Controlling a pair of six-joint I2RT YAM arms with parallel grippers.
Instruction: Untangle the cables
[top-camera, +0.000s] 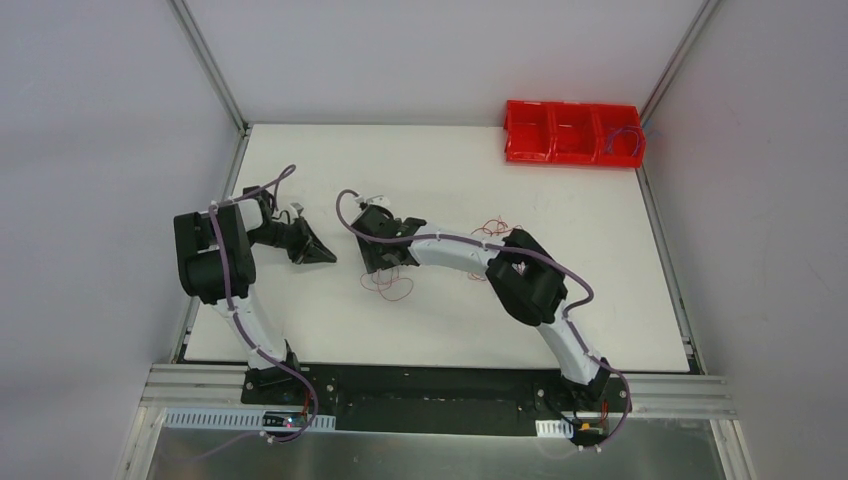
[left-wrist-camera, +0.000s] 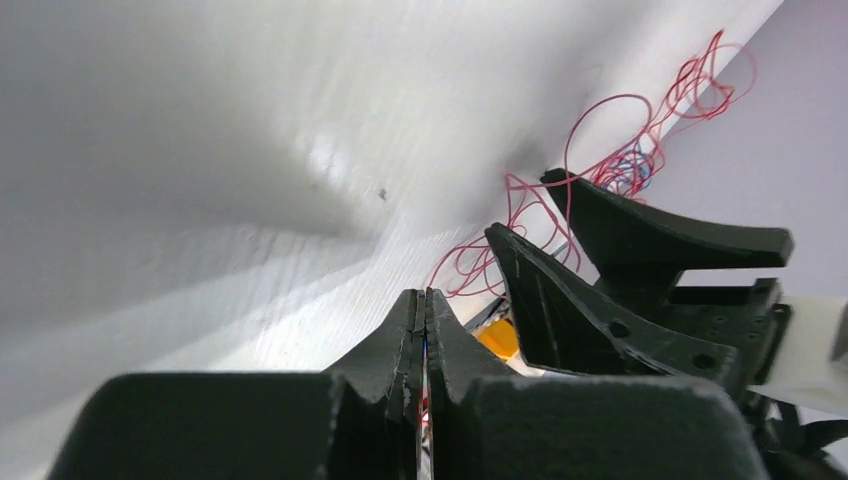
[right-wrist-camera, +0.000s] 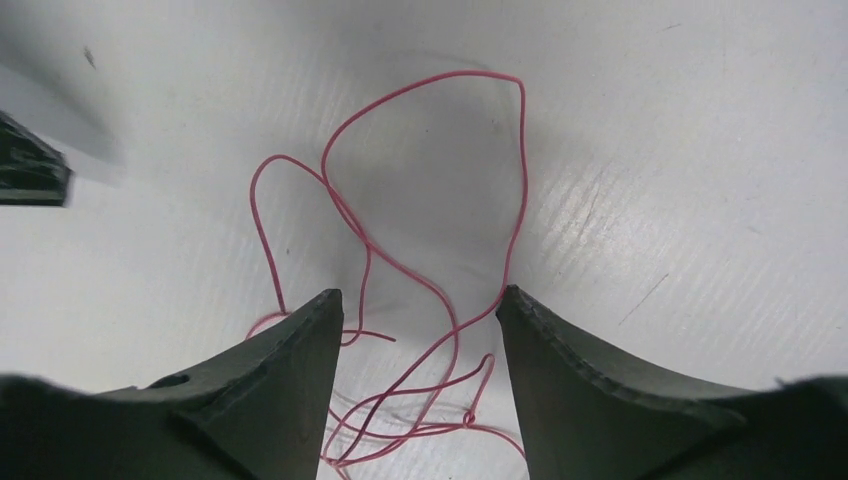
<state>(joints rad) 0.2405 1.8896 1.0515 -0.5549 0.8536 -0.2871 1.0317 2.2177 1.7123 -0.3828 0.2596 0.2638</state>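
Left gripper (left-wrist-camera: 422, 296): I see its fingers pressed together, just beside the right gripper (right-wrist-camera: 420, 300), not touching it | right: fingers apart, low over the table (top-camera: 600, 300), red loops lying between them | cables (top-camera: 392, 286): mid-table, bunched under and around the right gripper, more strands along its forearm

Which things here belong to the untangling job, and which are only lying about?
Job: the cables; the right gripper, open over them; the left gripper, shut.
Lying about: the red bin at the table's far right corner.
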